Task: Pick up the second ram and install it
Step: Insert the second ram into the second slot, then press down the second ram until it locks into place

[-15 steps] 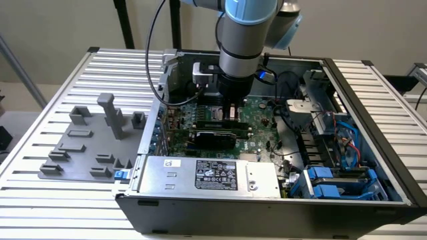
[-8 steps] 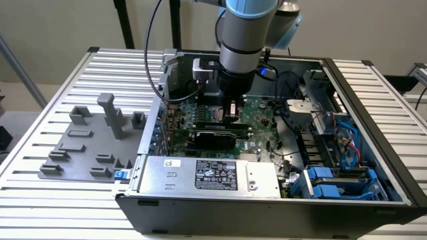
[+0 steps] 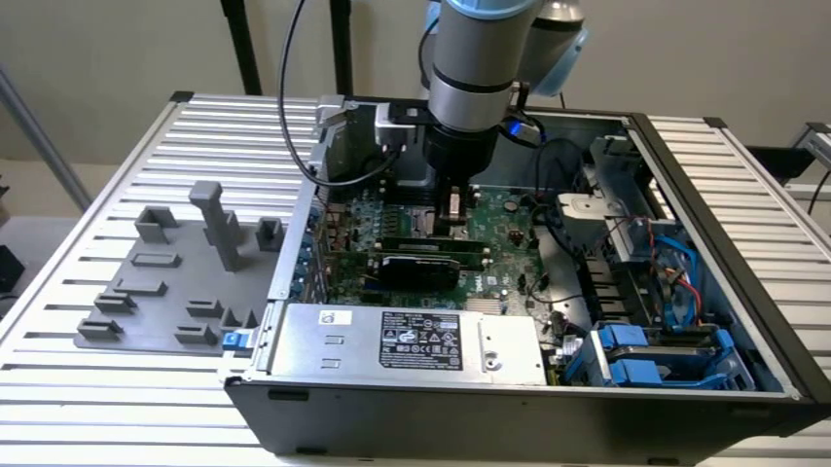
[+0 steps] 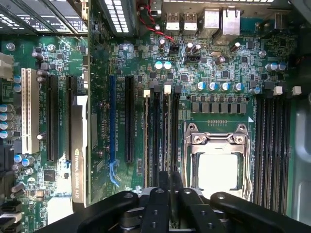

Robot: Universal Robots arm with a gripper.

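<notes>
Right, exterior view: arm (image 3: 474, 58) comes straight down into the open PC case (image 3: 727, 243).
Gripper (image 3: 454, 216): low over the motherboard (image 3: 507, 229), near the case centre.
Second ram (image 3: 456, 206): a thin upright stick, under the closing gripper.
Obstacles: graphics card (image 3: 422, 261) lies just beside the gripper at 6 o'clock; black cables (image 3: 559, 165) loop at 2 o'clock.
Power supply (image 3: 403, 341): further out at 6 o'clock, against the front wall.
Drive cage (image 3: 649, 360): blue, at 4 o'clock in the case corner.
Holder tray (image 3: 169, 292): grey blocks on the slatted table (image 3: 78, 195), well apart at 9 o'clock, outside the case.
Wrist view: looks down past the fingers (image 4: 158, 199) onto the board.
Grip state: gripper (image 4: 171, 182) is still closing on the second ram (image 4: 171, 177), seen edge-on as a dark sliver.
Ram slots (image 4: 163, 136): a bank of narrow slots directly in line with the stick; whether it touches one, cannot tell.
CPU socket (image 4: 218, 160): just beside that bank, metal frame closed.
Second slot bank (image 4: 272, 141): on the socket's far side.
Extra here: rear ports (image 4: 204, 19), red and black wires (image 4: 155, 26), and the graphics card's (image 4: 79, 145) printed edge.
Extra outside: the tray, table and case walls.
</notes>
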